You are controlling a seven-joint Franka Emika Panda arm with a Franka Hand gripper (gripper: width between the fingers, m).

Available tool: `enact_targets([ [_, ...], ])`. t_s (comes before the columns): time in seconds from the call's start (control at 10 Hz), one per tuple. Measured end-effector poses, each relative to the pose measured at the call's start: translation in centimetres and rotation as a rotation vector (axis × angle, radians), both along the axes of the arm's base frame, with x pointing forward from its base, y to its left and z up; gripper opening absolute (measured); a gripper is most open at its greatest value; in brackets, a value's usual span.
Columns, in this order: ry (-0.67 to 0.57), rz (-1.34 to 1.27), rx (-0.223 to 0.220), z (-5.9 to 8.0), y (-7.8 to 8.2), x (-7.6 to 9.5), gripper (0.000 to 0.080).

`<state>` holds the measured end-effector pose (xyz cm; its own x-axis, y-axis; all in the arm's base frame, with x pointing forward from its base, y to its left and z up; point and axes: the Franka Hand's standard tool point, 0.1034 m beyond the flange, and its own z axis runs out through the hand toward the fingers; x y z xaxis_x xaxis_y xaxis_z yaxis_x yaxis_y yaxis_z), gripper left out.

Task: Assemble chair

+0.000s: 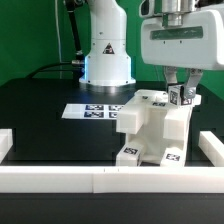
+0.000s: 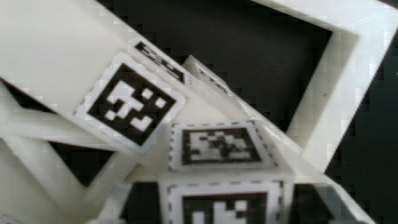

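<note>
The partly built white chair (image 1: 150,125) stands on the black table toward the exterior view's right, with tags on its front legs and top. My gripper (image 1: 181,98) comes down from above on the chair's upper right side. It is shut on a small tagged white chair part (image 1: 181,95) that stands against the assembly. The wrist view shows that tagged part (image 2: 222,145) running up between the jaws. A tagged panel (image 2: 128,100) and a white frame (image 2: 338,80) lie close around it. Whether the held part is seated in the chair is hidden.
The marker board (image 1: 100,110) lies flat just beyond the chair toward the exterior view's left. The arm's base (image 1: 107,55) stands at the back. Low white rails border the front (image 1: 110,178), left (image 1: 5,143) and right (image 1: 212,148).
</note>
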<state>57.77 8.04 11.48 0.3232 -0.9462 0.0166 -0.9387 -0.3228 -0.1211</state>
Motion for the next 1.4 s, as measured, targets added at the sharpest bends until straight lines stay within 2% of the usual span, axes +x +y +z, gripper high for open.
enact_targets([
  [0.1,0.000,0.021,-0.003,0.00,0.00,0.00,0.0391],
  [0.2,0.000,0.045,-0.005,-0.01,0.00,-0.01,0.0539],
  [0.3,0.003,0.073,-0.010,0.04,0.06,0.01,0.0626],
  [0.5,0.007,0.241,-0.030,0.14,0.27,0.03,0.0645],
  [0.7,0.006,0.461,-0.068,0.12,0.39,0.07,0.0648],
  [1.4,-0.001,0.956,-0.125,0.05,0.59,-0.02,0.0648],
])
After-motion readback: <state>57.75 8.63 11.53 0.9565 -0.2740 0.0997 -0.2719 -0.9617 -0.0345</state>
